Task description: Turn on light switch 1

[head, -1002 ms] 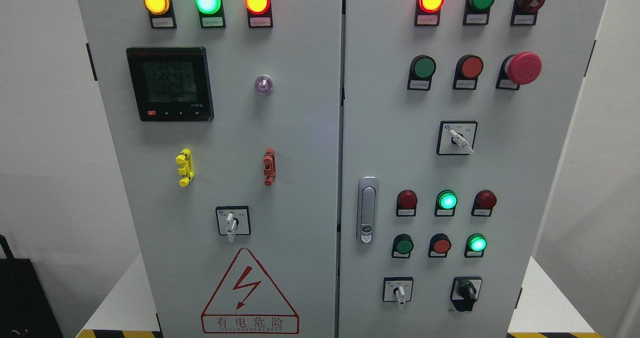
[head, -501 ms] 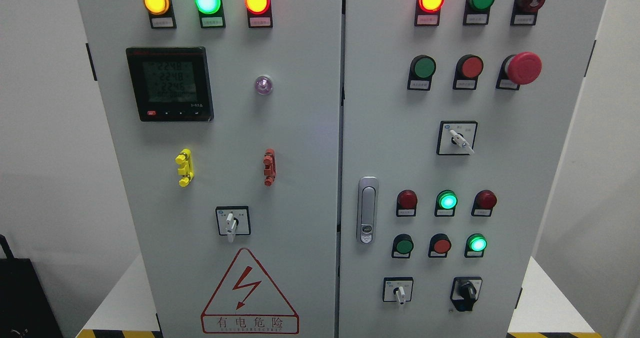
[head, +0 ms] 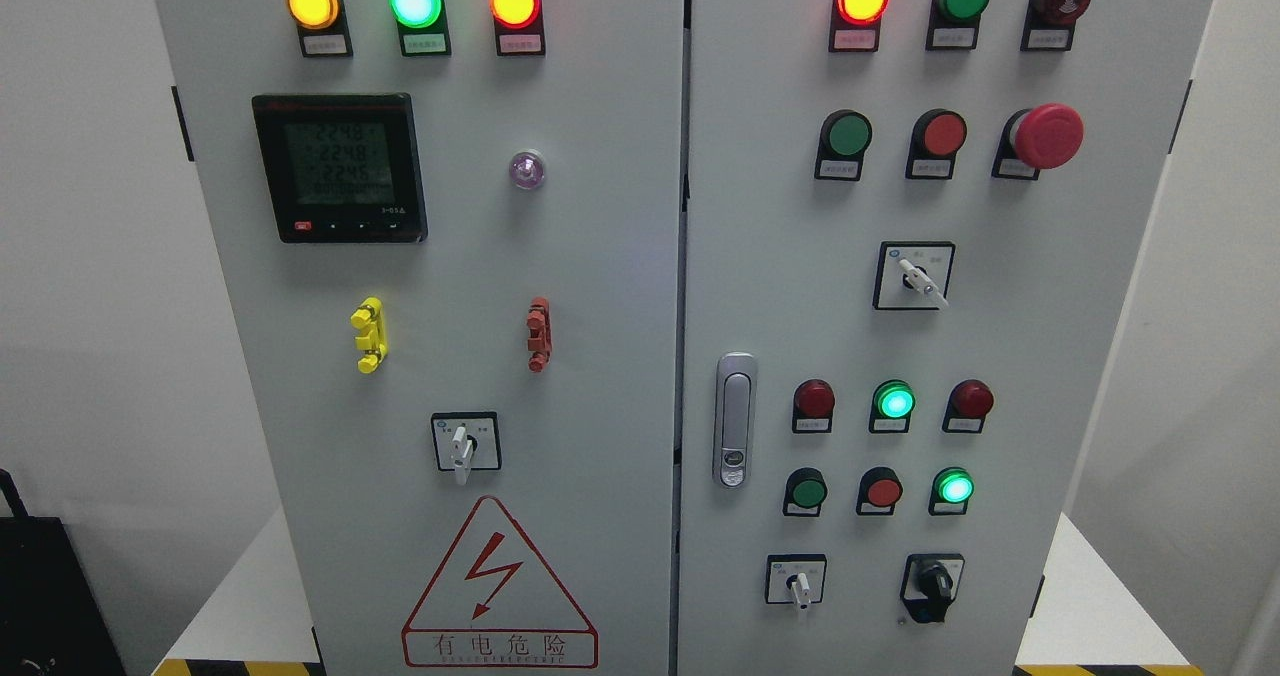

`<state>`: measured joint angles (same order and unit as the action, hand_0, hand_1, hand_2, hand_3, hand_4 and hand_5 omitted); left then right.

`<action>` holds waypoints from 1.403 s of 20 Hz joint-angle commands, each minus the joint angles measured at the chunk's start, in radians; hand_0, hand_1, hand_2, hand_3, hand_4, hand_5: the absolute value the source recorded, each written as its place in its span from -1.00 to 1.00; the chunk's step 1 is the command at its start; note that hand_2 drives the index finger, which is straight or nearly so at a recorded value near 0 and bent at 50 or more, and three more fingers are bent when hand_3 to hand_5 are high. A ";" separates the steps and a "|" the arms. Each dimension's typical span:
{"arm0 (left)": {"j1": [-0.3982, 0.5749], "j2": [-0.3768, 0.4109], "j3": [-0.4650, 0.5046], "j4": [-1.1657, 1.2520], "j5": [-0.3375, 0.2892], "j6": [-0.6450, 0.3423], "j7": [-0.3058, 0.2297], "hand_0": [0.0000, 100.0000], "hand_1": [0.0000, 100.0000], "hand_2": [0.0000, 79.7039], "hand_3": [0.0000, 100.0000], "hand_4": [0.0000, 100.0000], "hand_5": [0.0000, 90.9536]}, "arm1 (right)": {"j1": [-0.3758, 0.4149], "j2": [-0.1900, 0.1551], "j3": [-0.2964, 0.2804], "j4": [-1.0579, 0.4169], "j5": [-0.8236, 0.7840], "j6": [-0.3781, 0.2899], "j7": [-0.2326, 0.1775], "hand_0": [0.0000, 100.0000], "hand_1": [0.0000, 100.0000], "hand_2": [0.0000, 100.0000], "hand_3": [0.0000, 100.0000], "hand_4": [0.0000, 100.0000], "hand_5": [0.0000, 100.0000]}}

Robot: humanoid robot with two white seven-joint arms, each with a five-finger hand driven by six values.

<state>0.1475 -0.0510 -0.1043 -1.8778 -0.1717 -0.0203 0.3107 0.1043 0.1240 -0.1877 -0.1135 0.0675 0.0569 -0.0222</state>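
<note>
A grey two-door control cabinet (head: pixel 600 256) fills the head view. Its right door carries a row of a green button (head: pixel 806 491), a red button (head: pixel 882 489) and a lit green button (head: pixel 953 486). Above them sit a dark red lamp (head: pixel 814 398), a lit green lamp (head: pixel 894 400) and a dark red lamp (head: pixel 971 398). Rotary switches sit on the left door (head: pixel 461 444), on the upper right door (head: pixel 918 277) and at the lower right (head: pixel 798 582), with a black knob (head: pixel 935 580) beside that one. I cannot tell which control is switch 1. Neither hand shows.
A red mushroom stop button (head: pixel 1047 136) juts out at the upper right. A chrome door handle (head: pixel 735 418) is near the centre seam. A black meter (head: pixel 340 168) and yellow (head: pixel 369 334) and red (head: pixel 539 333) clips are on the left door. A black object (head: pixel 40 596) stands at lower left.
</note>
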 commanded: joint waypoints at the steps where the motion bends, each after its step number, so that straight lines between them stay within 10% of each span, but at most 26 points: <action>1: -0.066 -0.036 -0.081 -0.076 -0.044 0.048 0.027 -0.69 0.27 0.29 0.63 0.67 0.46 | 0.000 0.000 0.001 0.000 0.000 0.000 0.001 -1.00 -1.00 -1.00 -1.00 -1.00 -1.00; 28: -0.293 -0.066 -0.080 -0.081 -0.045 0.353 0.119 -0.74 0.35 0.40 0.88 0.86 0.81 | 0.000 0.000 0.001 0.000 0.000 0.000 0.001 -1.00 -1.00 -1.00 -1.00 -1.00 -1.00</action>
<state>-0.1130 -0.1050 -0.1775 -1.9527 -0.2167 0.3264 0.4217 0.1043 0.1240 -0.1876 -0.1135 0.0675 0.0569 -0.0218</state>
